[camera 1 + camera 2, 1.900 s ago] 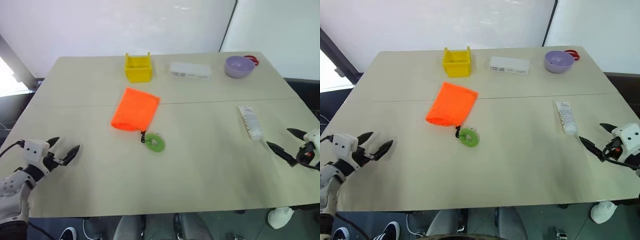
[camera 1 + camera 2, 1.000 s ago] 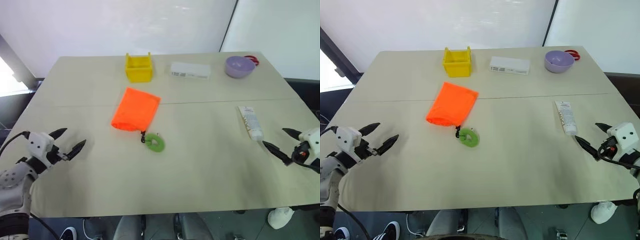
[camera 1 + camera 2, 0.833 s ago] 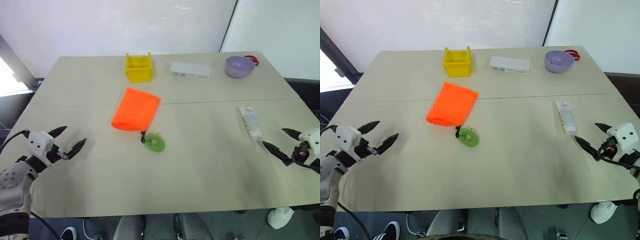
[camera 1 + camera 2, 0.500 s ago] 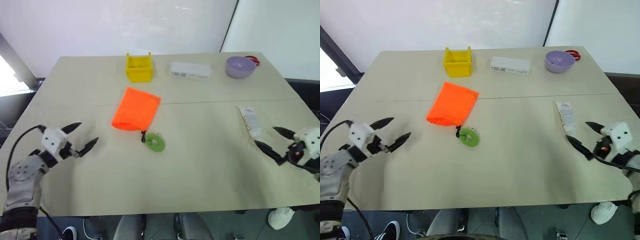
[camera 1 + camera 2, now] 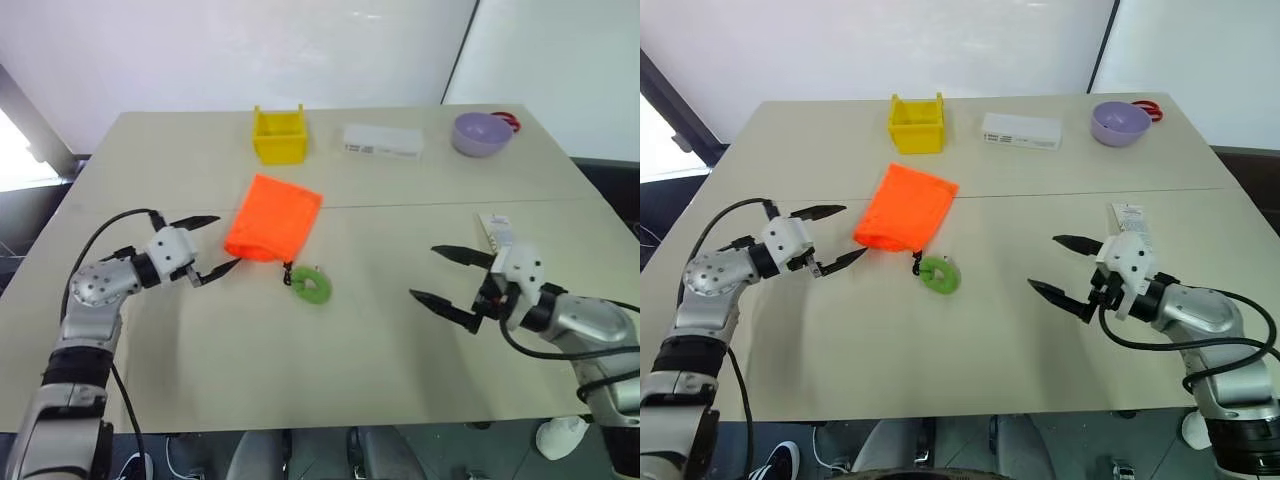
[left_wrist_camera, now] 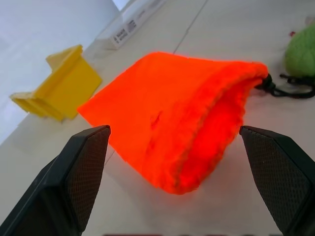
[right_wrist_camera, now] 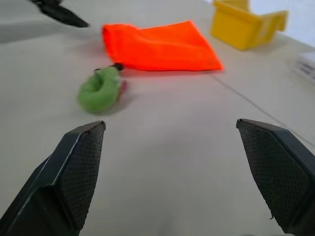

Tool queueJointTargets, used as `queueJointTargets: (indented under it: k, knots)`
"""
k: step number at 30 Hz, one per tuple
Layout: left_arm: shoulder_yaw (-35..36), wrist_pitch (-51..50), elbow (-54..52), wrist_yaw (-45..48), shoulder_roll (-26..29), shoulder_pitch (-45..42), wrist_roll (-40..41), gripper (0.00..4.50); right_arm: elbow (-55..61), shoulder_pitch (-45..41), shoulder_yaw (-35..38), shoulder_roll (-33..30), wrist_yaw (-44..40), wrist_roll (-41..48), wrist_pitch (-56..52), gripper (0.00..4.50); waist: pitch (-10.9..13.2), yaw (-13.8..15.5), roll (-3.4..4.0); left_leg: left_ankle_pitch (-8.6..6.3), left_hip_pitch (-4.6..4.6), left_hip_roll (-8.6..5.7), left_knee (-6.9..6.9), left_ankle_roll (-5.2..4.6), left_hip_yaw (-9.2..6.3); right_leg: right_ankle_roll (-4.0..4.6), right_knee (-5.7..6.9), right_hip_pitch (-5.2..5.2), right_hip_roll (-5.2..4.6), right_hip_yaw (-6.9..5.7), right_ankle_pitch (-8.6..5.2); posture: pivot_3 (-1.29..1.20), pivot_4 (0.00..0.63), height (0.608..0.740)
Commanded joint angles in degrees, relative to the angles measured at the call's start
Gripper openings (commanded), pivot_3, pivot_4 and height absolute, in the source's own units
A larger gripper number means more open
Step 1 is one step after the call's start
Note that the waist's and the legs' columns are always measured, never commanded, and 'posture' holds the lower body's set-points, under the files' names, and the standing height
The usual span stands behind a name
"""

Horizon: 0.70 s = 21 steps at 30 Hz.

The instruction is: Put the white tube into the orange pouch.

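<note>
Your left gripper (image 5: 205, 245) is spread wide just beside the orange pouch (image 5: 270, 219). Right gripper (image 5: 450, 278) also wide, empty, white tube (image 5: 496, 228) behind it.

The tube (image 5: 497, 231) is mostly hidden behind the right tool (image 5: 451, 279)'s white housing; its flat printed end shows, the print too small to read, and its cap is covered. The red thing (image 5: 1144, 107) behind the bowl (image 5: 1114, 122) is half hidden, and what it is cannot be told. The print on the box (image 5: 1019, 130) is too small to read. In the left wrist view the picture's edge cuts the box (image 6: 134, 18) and the ring (image 6: 301, 51), and the pouch (image 6: 172, 115)'s mouth cannot be judged open or shut. In the right wrist view the edge cuts the bin (image 7: 246, 21) and the left tool (image 7: 60, 12).
</note>
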<state>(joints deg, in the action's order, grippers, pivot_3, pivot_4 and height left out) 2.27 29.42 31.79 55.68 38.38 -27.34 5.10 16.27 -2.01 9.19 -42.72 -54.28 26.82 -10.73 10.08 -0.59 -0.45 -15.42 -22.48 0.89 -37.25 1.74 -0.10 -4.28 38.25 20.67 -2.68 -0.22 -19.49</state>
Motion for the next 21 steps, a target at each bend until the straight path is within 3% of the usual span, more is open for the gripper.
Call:
queueJointTargets:
  k: [1, 6, 19, 21]
  knots:
    - [-2.27, 5.05, 4.95, -3.55, -0.93, -4.45, -4.60, 4.50, -0.91, -2.44, -0.56, 0.53, -0.02, -1.77, 2.24, 4.46, 0.00, -0.01, 0.00, 0.00, 0.01, 0.00, -0.03, 0.00, 0.00, -0.05, 0.00, 0.00, 0.01, 0.00, 0.03, 0.00, 0.150, 0.740]
    - [-5.29, 9.90, 9.81, -7.89, -1.44, -7.01, -10.03, 4.50, -1.40, -1.90, -0.39, 1.55, 0.73, -2.42, 3.11, 4.46, 0.00, 0.01, -0.03, 0.00, -0.01, -0.01, -0.03, -0.01, 0.00, -0.08, 0.00, 0.00, 0.02, 0.01, 0.04, 0.00, 0.150, 0.740]
    - [-5.76, 11.93, 15.06, -11.78, -2.61, -9.66, -10.36, 4.50, -1.40, -0.33, 0.48, 2.02, 2.12, -3.23, 4.90, 4.46, 0.01, -0.03, -0.04, 0.01, -0.01, 0.00, -0.09, 0.00, 0.01, -0.08, 0.09, 0.02, 0.03, 0.01, 0.05, 0.00, 0.150, 0.740]
    - [-6.27, 10.93, 15.75, -10.21, -2.90, -9.39, -9.97, 3.96, -1.50, -0.63, 0.50, 1.98, 2.27, -3.28, 4.92, 4.50, 0.01, -0.13, -0.04, 0.01, -0.01, 0.00, -0.08, 0.00, 0.01, -0.08, 0.09, 0.03, 0.04, 0.01, 0.05, 0.00, 0.150, 0.740]
